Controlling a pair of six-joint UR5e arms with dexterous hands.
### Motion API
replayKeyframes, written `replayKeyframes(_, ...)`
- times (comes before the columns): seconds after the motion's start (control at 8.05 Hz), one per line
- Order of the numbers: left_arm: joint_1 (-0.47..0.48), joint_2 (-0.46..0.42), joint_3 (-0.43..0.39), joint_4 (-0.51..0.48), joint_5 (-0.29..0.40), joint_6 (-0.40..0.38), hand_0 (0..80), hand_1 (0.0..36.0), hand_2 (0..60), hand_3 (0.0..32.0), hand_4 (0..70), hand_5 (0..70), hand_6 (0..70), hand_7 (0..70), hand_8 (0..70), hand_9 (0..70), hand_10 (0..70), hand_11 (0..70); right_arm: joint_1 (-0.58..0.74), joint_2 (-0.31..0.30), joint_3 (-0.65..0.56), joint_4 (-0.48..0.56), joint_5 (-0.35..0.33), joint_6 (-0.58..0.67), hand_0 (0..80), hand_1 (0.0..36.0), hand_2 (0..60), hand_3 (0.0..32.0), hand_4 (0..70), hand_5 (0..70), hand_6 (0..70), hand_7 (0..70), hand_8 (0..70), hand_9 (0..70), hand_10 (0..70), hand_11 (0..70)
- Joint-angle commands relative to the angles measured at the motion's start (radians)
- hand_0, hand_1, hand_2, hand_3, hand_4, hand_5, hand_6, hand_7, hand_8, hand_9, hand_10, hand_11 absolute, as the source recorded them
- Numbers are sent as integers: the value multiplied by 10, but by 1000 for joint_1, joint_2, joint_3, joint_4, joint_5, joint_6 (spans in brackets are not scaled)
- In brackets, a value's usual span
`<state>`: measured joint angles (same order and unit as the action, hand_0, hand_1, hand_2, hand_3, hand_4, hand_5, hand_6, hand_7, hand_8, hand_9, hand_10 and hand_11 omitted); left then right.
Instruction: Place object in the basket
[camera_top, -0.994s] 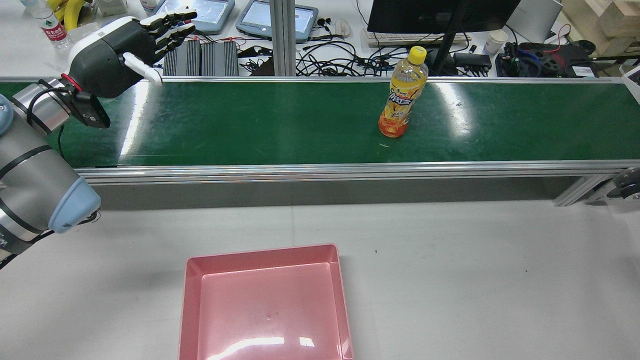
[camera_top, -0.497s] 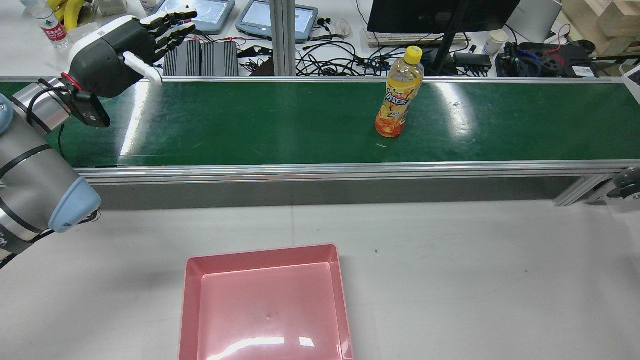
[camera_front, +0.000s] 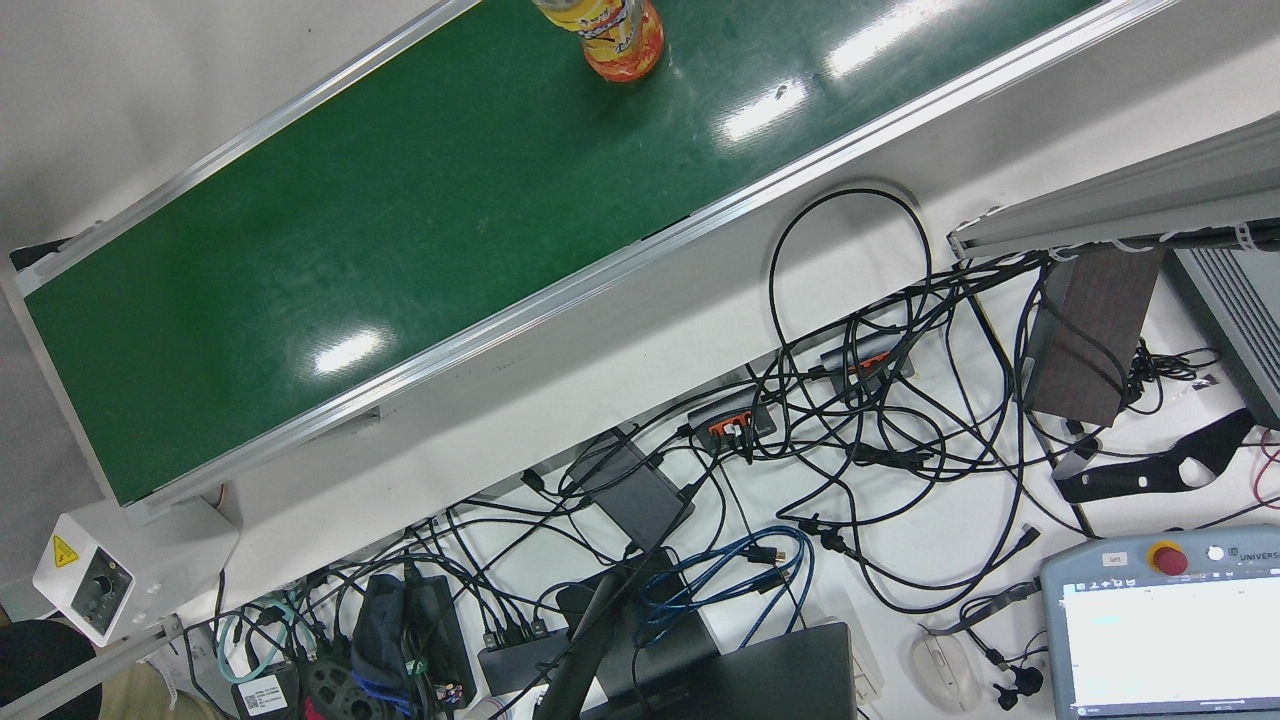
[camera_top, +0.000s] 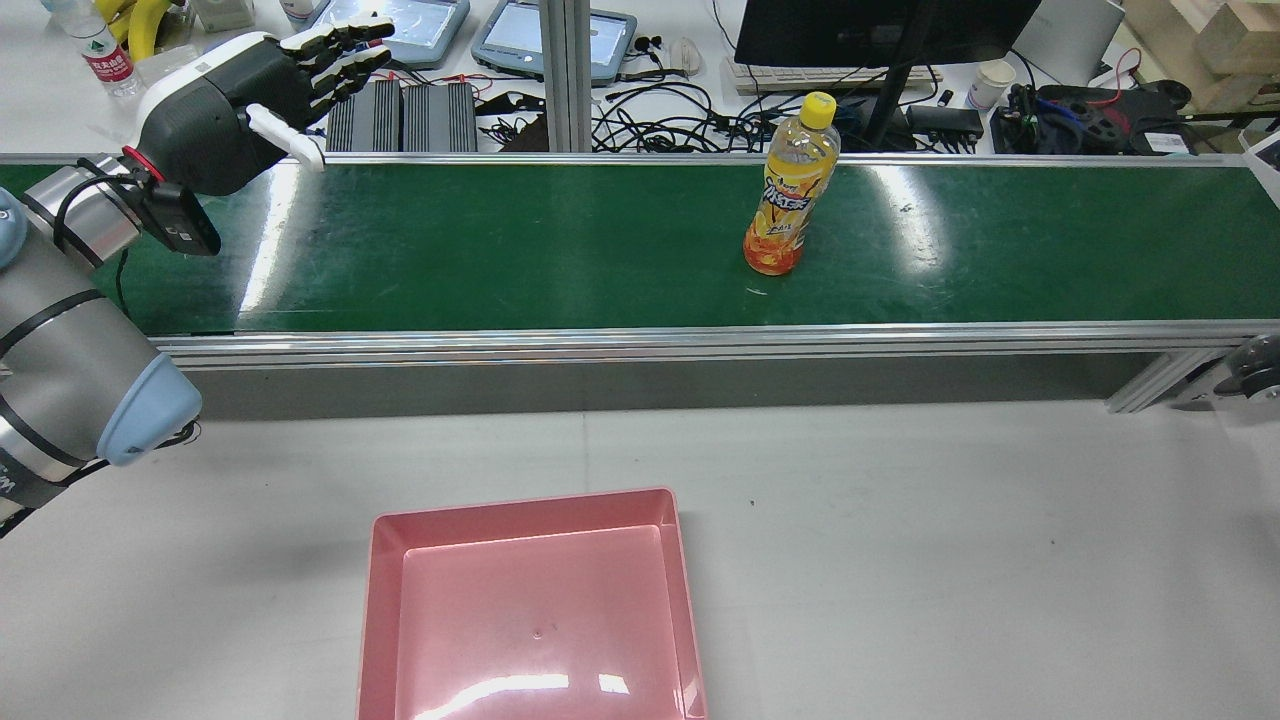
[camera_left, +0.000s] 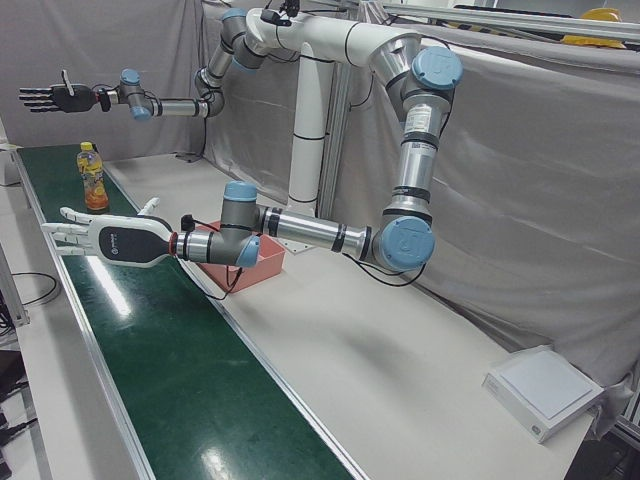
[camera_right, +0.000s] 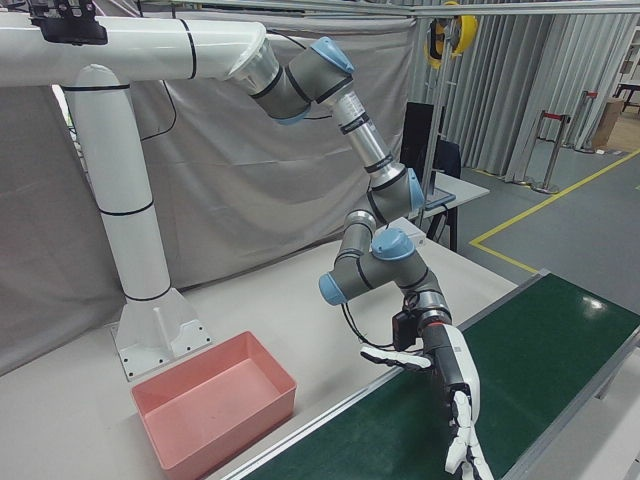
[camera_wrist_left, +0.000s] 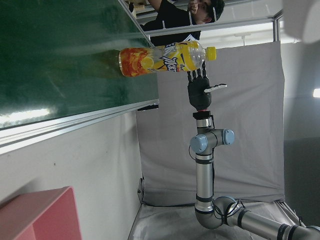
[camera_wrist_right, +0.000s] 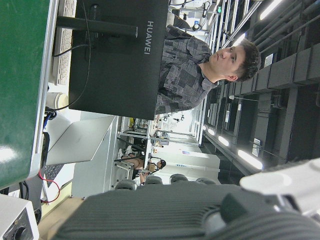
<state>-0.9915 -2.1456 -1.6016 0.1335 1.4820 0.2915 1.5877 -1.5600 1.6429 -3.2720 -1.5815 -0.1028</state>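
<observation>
Bottle (camera_top: 790, 186) has slid a bit further left along the green conveyor belt (camera_top: 560, 250) since the earlier rear frames, upright, well apart from both hands. We see the left hand (camera_top: 250, 95) hovering over the belt's left end, fingers spread, empty; the right hand (camera_left: 55, 97) is likewise splayed and holding nothing. We judge it best to wait, wrap the bottle mid-body, keep it vertical, then carry it to the pink basket (camera_top: 530, 520).

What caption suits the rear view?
Open left hand waits above green belt carrying upright orange bottle; pink basket sits empty.
</observation>
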Motion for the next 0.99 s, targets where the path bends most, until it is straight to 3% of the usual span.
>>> replayKeyframes(0.0, 1, 0, -1, 0, 1, 0, 603, 26, 0, 12, 135, 165, 9, 8, 70, 91, 9, 27, 0, 0, -2, 0, 0, 0, 0, 0, 0, 0, 0, 0, 0, 0, 0, 0, 0, 0)
replayKeyframes(0.87, 1, 0, -1, 2, 0, 0, 603, 26, 0, 10, 138, 176, 11, 11, 74, 98, 9, 26, 0, 0, 0, 0, 0, 0, 0, 0, 0, 0, 0, 0, 0, 0, 0, 0, 0, 0)
